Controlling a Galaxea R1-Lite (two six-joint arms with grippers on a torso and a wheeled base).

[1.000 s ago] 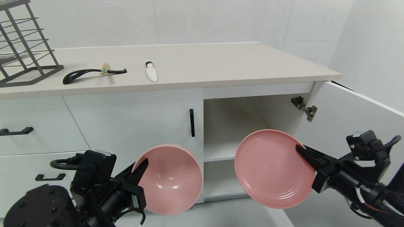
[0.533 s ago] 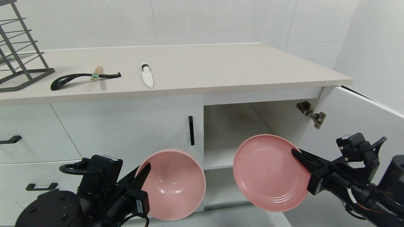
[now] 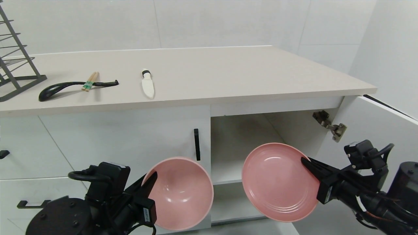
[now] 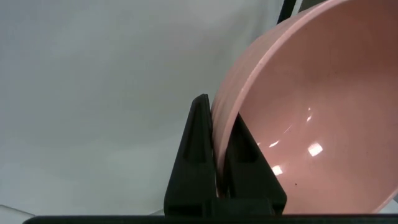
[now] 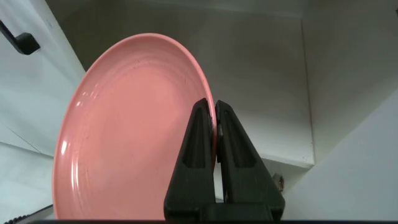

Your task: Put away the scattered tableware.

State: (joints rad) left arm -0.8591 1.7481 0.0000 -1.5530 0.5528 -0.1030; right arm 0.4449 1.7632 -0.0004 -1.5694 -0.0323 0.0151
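My left gripper (image 3: 148, 179) is shut on the rim of a pink bowl (image 3: 183, 194), held on edge low in front of the closed cabinet door; the same bowl (image 4: 311, 112) shows clamped between the black fingers (image 4: 198, 149). My right gripper (image 3: 307, 162) is shut on the rim of a pink plate (image 3: 277, 181), tilted upright before the open cabinet (image 3: 238, 140). That plate (image 5: 130, 130) faces away from the cabinet's inside, the right gripper (image 5: 214, 121) pinching its edge. On the counter (image 3: 212, 71) lie a black ladle (image 3: 62, 88), chopsticks (image 3: 89, 81) and a white knife (image 3: 147, 85).
The cabinet's door (image 3: 382, 130) stands swung open at the right, with hinge (image 3: 329, 125) showing. A shelf (image 3: 228, 169) divides the cabinet inside. A black wire rack (image 3: 14, 62) stands at the counter's far left. Drawers with black handles (image 3: 31, 204) sit at lower left.
The head view has moved closer, so the counter items slid left. Both grippers keep their holds; the bowl and plate sit a little lower and nearer the cabinet opening.
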